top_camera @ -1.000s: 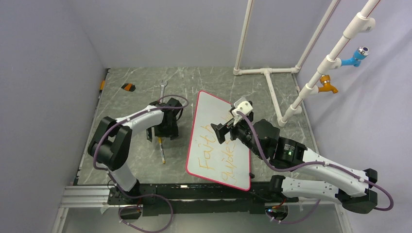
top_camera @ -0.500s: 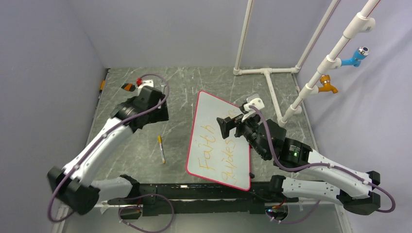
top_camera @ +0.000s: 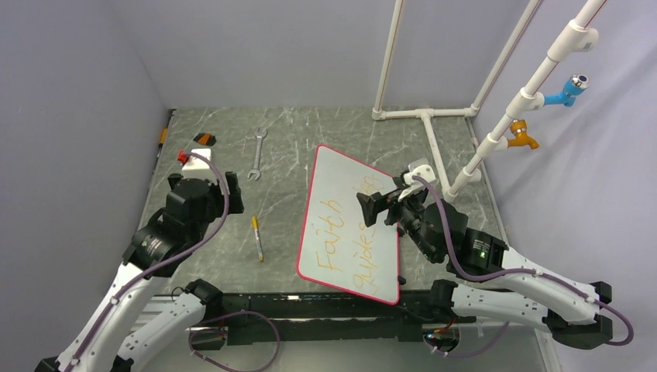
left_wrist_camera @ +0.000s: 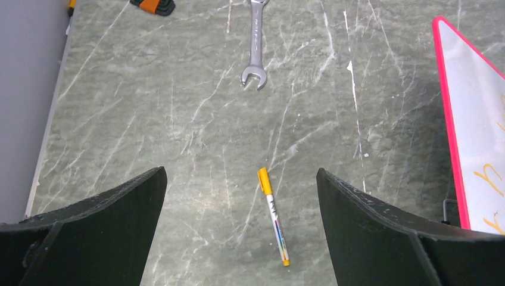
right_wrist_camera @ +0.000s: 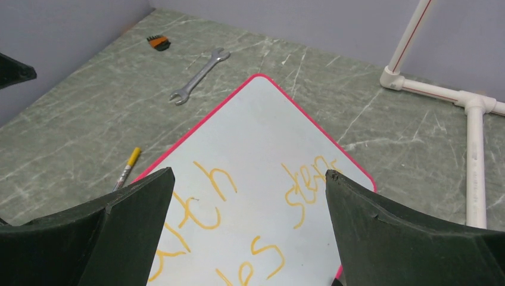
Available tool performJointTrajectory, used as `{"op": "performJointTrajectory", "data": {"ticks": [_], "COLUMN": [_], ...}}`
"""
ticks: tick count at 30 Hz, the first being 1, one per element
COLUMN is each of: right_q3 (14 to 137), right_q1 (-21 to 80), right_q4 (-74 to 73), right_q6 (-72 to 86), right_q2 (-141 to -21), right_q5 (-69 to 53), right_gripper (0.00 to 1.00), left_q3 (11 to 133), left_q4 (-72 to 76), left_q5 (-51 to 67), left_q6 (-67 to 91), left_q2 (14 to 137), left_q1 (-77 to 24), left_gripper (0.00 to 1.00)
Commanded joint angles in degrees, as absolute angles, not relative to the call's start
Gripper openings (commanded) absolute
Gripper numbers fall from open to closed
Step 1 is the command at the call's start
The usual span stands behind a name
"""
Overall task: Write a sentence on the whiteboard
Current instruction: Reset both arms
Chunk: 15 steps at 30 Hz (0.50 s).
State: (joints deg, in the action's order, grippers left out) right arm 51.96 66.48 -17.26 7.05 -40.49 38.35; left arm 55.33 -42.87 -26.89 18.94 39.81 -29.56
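The left end effector (left_wrist_camera: 239, 176) is wide open and holds nothing. That is the change: a second ago it sat low over the counter (top_camera: 294, 132), right at the far end of the marker (top_camera: 256, 237). Since then the arm has lifted, swung out and pulled back toward its own side. The marker has not moved; it lies alone on the counter with its yellow cap pointing away from us, between the left arm and the whiteboard (top_camera: 333, 174). The wrench (top_camera: 256, 144), partly hidden under the arm a second ago, is now in plain view.

The right end effector (top_camera: 376, 208) is also open and empty. It hovers above the right-hand part of the board and has drifted only a little toward the right edge.

The whiteboard lies flat at mid-counter, slightly askew, where it was. On it the sentence (top_camera: 345, 244) reads "Faith guides" in yellow-orange — and the right wrist view shows a further word (right_wrist_camera: 306, 185) beside it that looks like "steps".

We judge the writing finished: the pen is set down, both arms are backing off, and nothing is left but to clear away from the board.
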Motion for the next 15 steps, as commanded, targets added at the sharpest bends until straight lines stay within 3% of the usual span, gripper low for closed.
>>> {"op": "performJointTrajectory", "data": {"ticks": [1,15], "right_q3": [51.6,49.8], "right_q1": [66.4,66.4], "right_q4": [-17.2,-12.6], "right_q6": [6.6,5.3], "right_q2": [-38.9,-36.3], "right_q5": [37.5,38.8], "right_gripper": [1.00,1.00], "left_q3": [52.6,48.8], "left_q4": [-37.5,-35.2], "left_q5": [-27.1,-25.1], "left_q6": [14.5,12.8], "left_q2": [36.0,27.4], "left_q1": [-29.4,-29.4], "left_gripper": [0.99,0.99]}}
